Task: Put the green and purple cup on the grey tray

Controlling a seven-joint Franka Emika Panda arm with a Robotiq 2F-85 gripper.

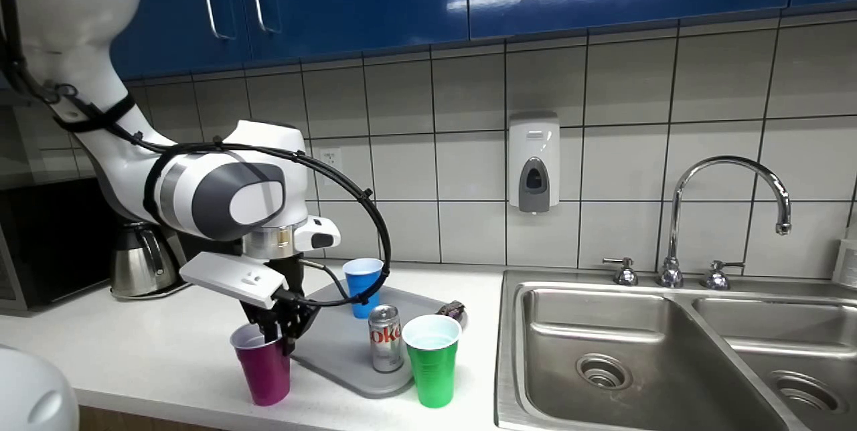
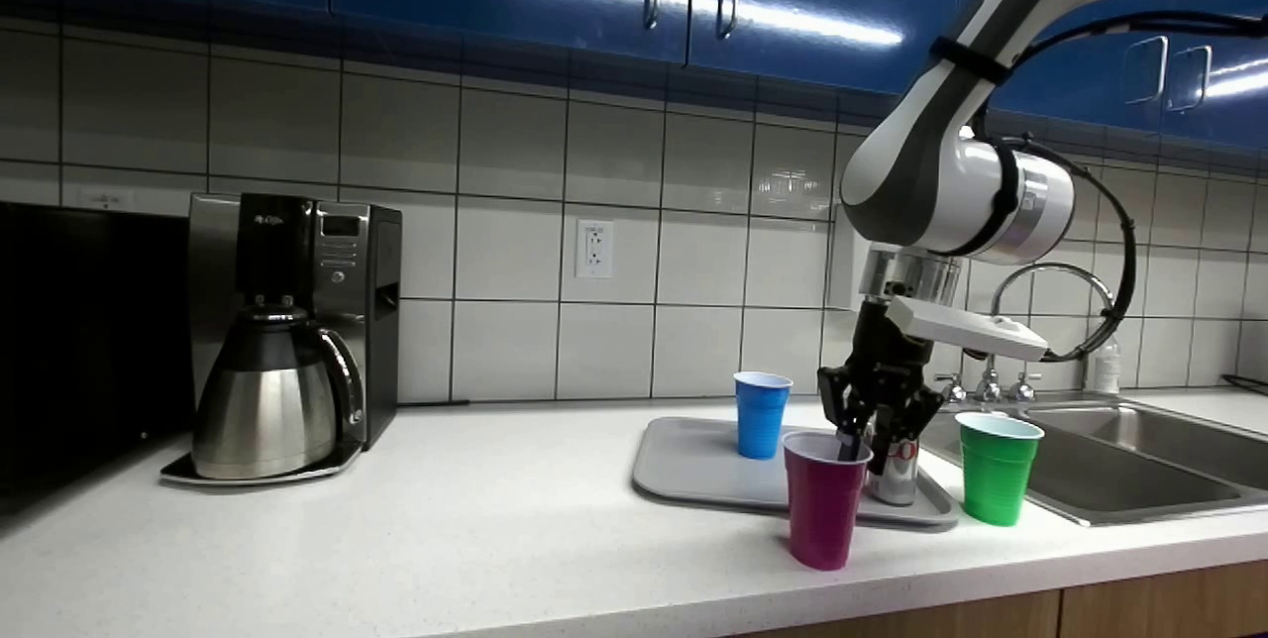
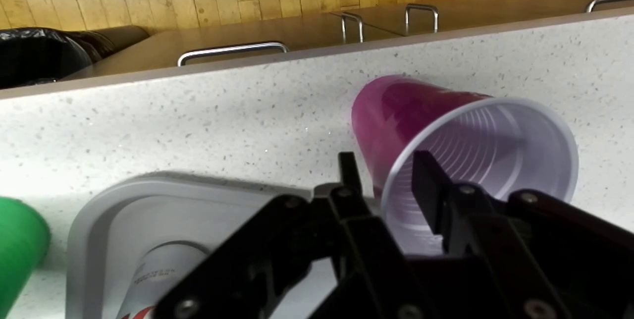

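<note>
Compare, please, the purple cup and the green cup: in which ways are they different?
The purple cup is magenta-purple outside, while the green cup is bright green. The end effector straddles the rim of the purple cup but is apart from the green cup. The green cup stands next to the sink; the purple cup is farther from it. Both are tapered, pale inside, and on the counter, off the tray.
</note>
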